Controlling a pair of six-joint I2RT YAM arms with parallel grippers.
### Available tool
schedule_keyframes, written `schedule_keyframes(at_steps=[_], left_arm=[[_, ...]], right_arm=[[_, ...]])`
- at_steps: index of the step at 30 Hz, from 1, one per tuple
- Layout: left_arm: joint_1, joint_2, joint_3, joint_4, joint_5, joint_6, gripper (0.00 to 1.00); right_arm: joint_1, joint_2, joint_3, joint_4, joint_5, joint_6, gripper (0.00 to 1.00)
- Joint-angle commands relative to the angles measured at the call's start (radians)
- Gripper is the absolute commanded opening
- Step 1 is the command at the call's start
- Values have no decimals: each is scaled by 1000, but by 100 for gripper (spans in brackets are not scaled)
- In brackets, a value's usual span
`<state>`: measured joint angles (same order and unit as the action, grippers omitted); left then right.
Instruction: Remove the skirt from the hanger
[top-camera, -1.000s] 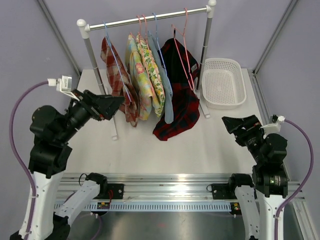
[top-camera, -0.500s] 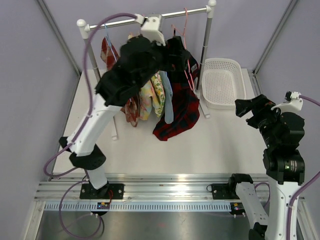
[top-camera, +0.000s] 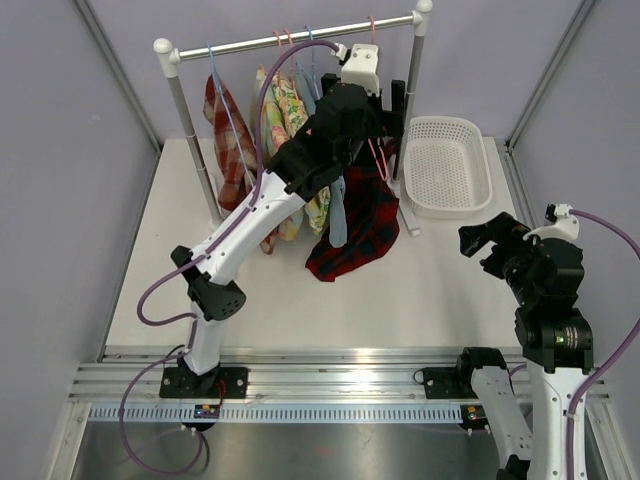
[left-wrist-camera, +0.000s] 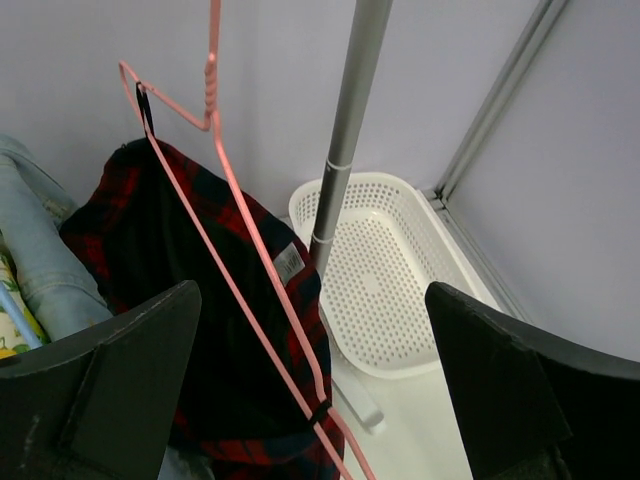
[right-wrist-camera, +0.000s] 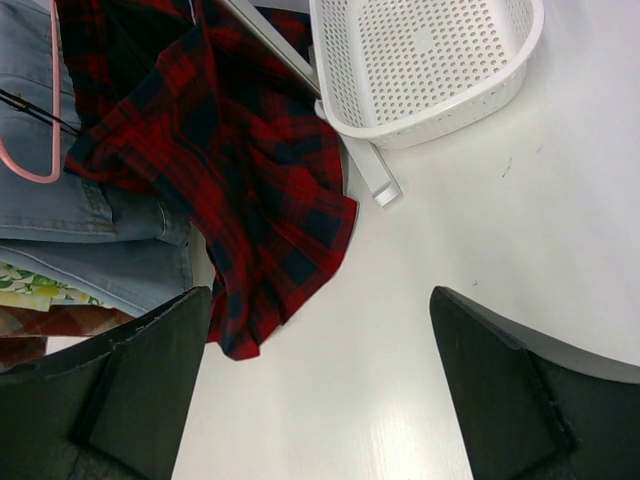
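I had the left gripper (left-wrist-camera: 312, 385), jaws apart, facing the pink wire hanger (left-wrist-camera: 240, 240) to free its red-and-black plaid skirt (left-wrist-camera: 165, 270) (right gripper (right-wrist-camera: 315, 390) gaped too).

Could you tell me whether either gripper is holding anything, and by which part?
Nothing is held: the left gripper stands open by the pink hanger with the red plaid skirt, the right gripper open too.

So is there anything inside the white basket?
No, the white basket shows only its own bare, holey floor in the right wrist view.
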<state>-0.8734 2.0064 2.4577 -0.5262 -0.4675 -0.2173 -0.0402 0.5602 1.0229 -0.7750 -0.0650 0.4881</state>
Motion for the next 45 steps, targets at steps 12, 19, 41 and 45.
schedule_keyframes(at_steps=[12,19,41,45], left_arm=[[119,118,20,201,30,-82,88],[129,134,17,213,52,-108,52],[51,-156,3,189,-25,0,0],[40,-207,-51,210,-30,-17,0]], right_arm=[[20,6,20,2,42,-39,98],[20,1,28,-33,60,-39,98],[20,342,452,137,-288,-36,98],[106,496,620,139,-302,-29,98]])
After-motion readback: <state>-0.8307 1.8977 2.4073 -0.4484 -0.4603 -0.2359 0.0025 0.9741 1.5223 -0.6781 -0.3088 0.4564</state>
